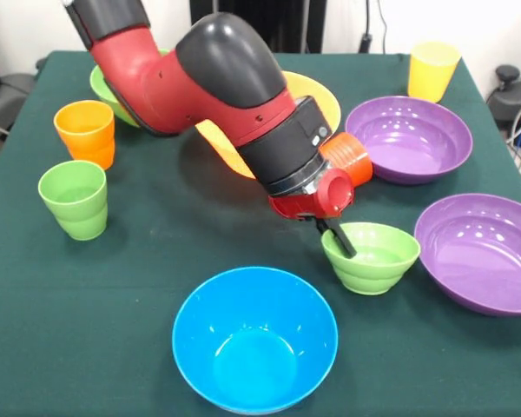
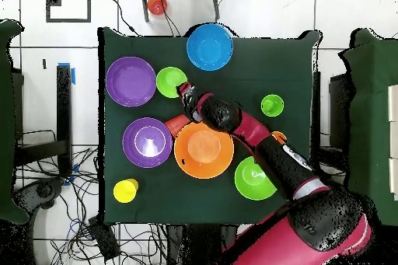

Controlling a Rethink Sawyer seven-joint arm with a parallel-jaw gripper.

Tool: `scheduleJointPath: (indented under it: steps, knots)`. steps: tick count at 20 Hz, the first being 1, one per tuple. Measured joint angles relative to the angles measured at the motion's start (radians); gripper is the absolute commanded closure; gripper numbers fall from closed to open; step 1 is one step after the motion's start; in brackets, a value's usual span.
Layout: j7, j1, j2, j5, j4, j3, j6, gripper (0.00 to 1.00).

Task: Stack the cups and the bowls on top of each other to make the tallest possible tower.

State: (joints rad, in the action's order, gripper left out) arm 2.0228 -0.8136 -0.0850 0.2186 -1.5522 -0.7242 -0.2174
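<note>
My gripper (image 1: 339, 239) reaches down at the left rim of the small light-green bowl (image 1: 373, 258), which stands upright on the cloth. Overhead, the gripper (image 2: 183, 91) sits at that bowl's (image 2: 171, 81) edge. The red cup (image 1: 351, 161) lies on its side just behind my wrist, partly hidden. The large orange-yellow bowl (image 1: 317, 95) lies behind the arm. Two purple bowls (image 1: 408, 139) (image 1: 482, 252) are on the right and the blue bowl (image 1: 254, 339) is at the front. An orange cup (image 1: 85, 132) and a green cup (image 1: 74, 198) stand on the left, and a yellow cup (image 1: 432, 69) at the far right.
A medium light-green bowl (image 1: 102, 85) peeks out behind the arm at the back left; overhead the medium light-green bowl (image 2: 255, 178) lies beside the arm. The table (image 1: 156, 287) is covered in dark green cloth. Cables lie on the floor (image 2: 93, 231) around it.
</note>
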Motion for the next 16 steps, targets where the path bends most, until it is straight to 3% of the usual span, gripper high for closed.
scheduleJointPath:
  steps: [7, 16]
  knots:
    - [0.000, 0.069, -0.073, 0.062, 0.082, 0.062, -0.002, 1.00]
    - [0.000, 0.025, -0.081, 0.074, 0.144, 0.084, -0.016, 1.00]
